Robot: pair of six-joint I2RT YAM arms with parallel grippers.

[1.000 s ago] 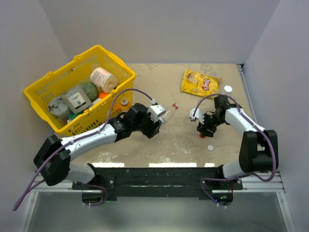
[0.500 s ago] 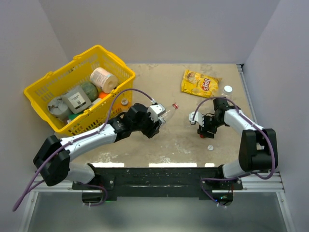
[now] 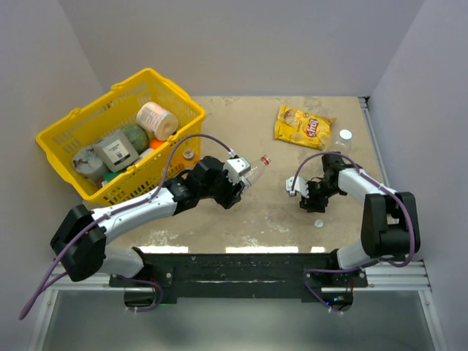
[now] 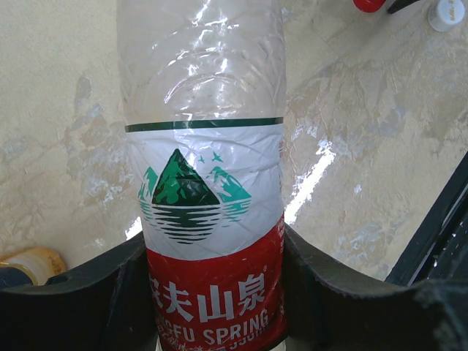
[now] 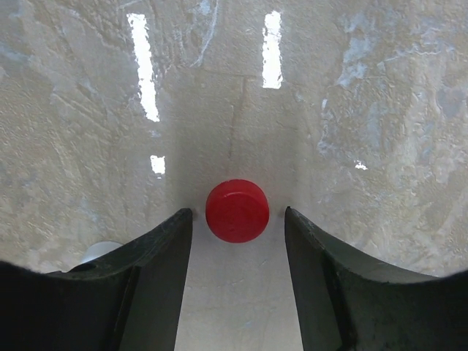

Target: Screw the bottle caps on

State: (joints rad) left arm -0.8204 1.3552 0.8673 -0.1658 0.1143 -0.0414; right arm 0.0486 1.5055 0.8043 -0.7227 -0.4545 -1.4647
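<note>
Plainly, a smooth round red cap [image 5: 236, 210] sits within the spread right hand [image 5: 238, 217]; left hand [image 4: 213, 303] pinches a bottle [image 4: 203, 146].

The left arm [image 3: 139, 208] stretches from its base at the near left toward the middle, elbow bent and wrist aimed right. The left gripper [image 3: 243, 178] is clamped around the lower body of a bottle [image 4: 205, 183], one finger on each side. The right arm [image 3: 365, 183] rises from the near right and folds back leftward. The right gripper [image 5: 238, 213] points down, low, jaws apart and gripping nothing.
</note>
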